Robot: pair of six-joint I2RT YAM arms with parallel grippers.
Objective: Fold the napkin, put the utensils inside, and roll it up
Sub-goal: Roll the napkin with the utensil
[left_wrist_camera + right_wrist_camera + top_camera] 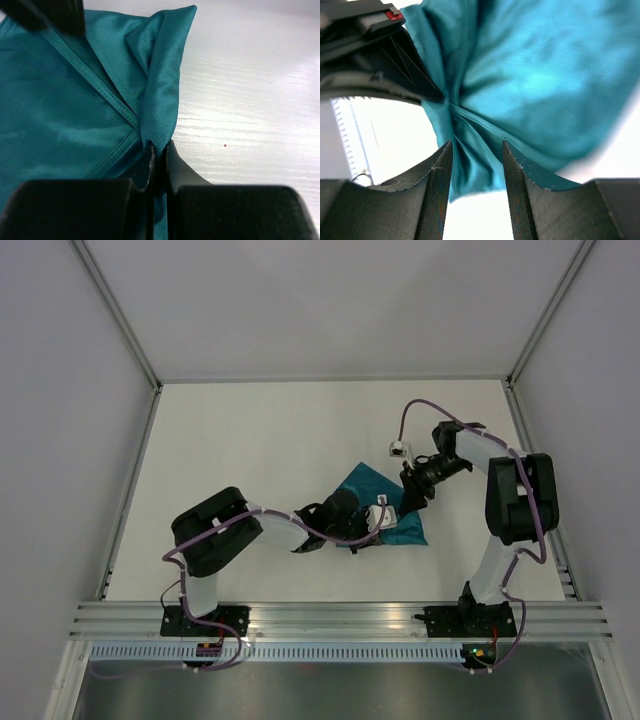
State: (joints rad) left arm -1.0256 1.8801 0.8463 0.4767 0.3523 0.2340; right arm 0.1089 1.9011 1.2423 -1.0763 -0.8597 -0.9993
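The dark teal napkin [408,532] lies bunched on the white table between the two arms. My left gripper [372,525] is shut on a raised fold at the napkin's edge [159,100], and the cloth runs up from between its fingertips [159,150]. My right gripper [408,502] is open just above the cloth. In the right wrist view a hanging fold of the napkin [545,75] sits between its spread fingers [437,175] without being pinched. The utensils are out of view.
The white table [250,440] is walled by grey panels with a metal rail [340,620] along the near edge. The left gripper's black body [370,55] shows close beside the right gripper's fingers. A dark part of the right gripper [45,15] sits over the cloth.
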